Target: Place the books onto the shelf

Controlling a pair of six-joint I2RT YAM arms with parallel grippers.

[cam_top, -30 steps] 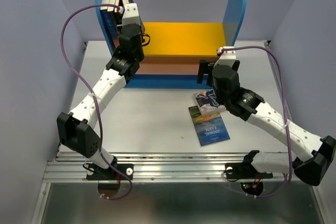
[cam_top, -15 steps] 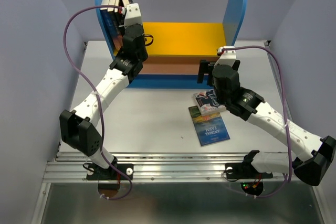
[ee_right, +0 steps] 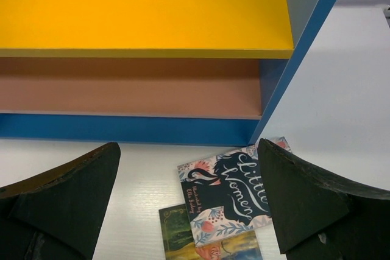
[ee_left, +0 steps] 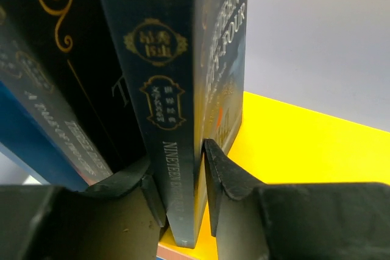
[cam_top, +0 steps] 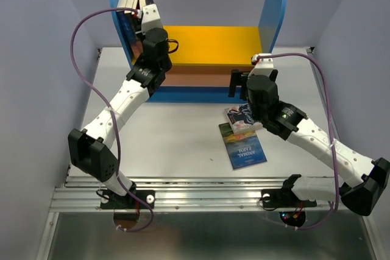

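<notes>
Up on the yellow board (cam_top: 213, 44) of the shelf (cam_top: 277, 4) the left gripper (ee_left: 181, 165) straddles an upright book (ee_left: 164, 77), steadying it (pinched or loose, I cannot tell), while the right gripper (ee_right: 187, 147) gapes over two books (cam_top: 244, 135) lying on the table (cam_top: 170, 132).

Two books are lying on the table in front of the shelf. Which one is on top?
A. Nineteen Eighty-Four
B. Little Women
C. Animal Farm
B. Little Women overlaps the far end of the blue Animal Farm on the table, while Nineteen Eighty-Four stands up on the shelf's yellow board.
</notes>
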